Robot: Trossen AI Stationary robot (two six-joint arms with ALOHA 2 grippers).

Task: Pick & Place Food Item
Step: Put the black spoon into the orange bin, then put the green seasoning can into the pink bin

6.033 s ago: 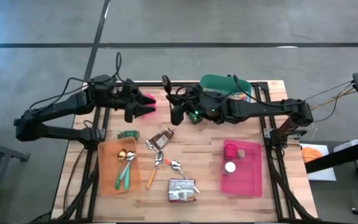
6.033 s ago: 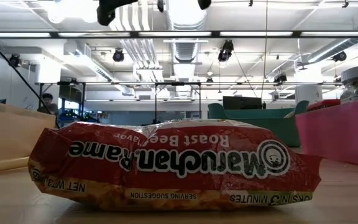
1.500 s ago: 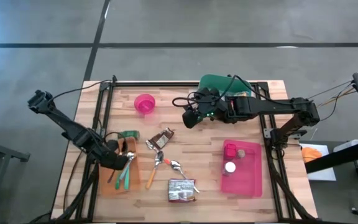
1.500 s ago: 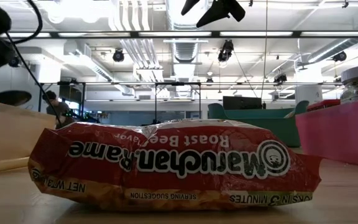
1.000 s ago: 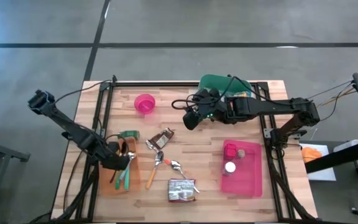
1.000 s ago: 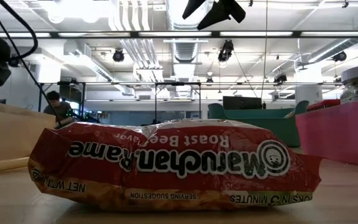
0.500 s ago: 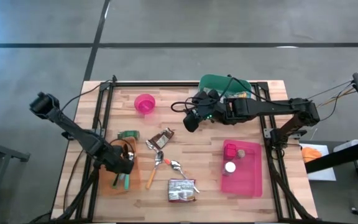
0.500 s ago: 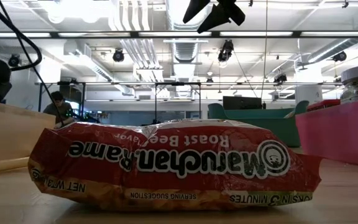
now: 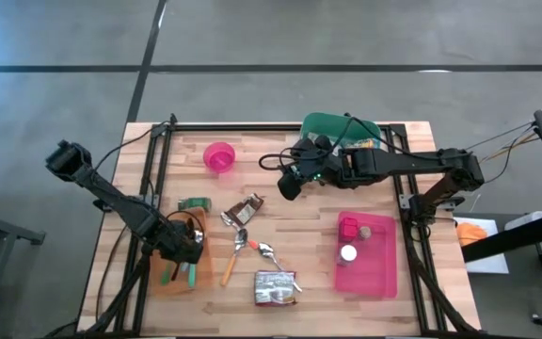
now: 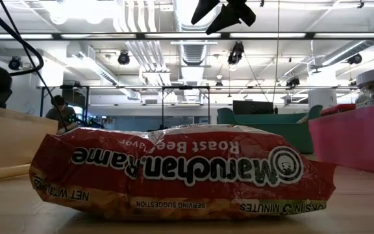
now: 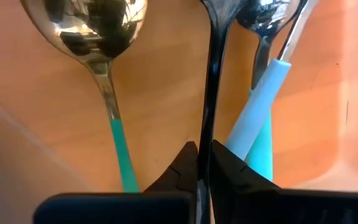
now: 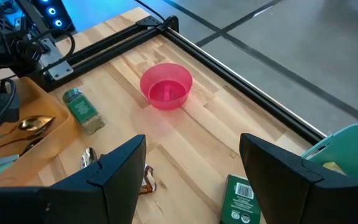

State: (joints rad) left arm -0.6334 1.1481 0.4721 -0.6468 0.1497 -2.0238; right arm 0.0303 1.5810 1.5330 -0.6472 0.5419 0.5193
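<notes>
Spanning the middle of the high view, one wooden table is seen, framed by black rails. Two dark arms are counted over it. The left gripper is lowered into the orange tray at the table's left side; in the left wrist view its fingers are pressed together, clenched on a dark utensil handle that runs straight up between them. Beside that handle three utensils are seen in the same view: a gold spoon with a teal handle, a silver spoon with a teal handle and one with a light blue handle. The right gripper is held above the table's far middle, near the green bin, with its fingers spread apart and nothing between them.

Two trays are counted: the orange one and a pink tray at the right, in which a pink block and a white-lidded jar are set. One ramen packet, the food item, lies on the bare wood near the front edge, between the two trays and apart from both grippers; it fills the low view. Just behind it two loose spoons lie on the wood. One pink bowl stands near the far edge, and one small green spice jar lies beside the orange tray. One brown wrapper lies near the centre.
</notes>
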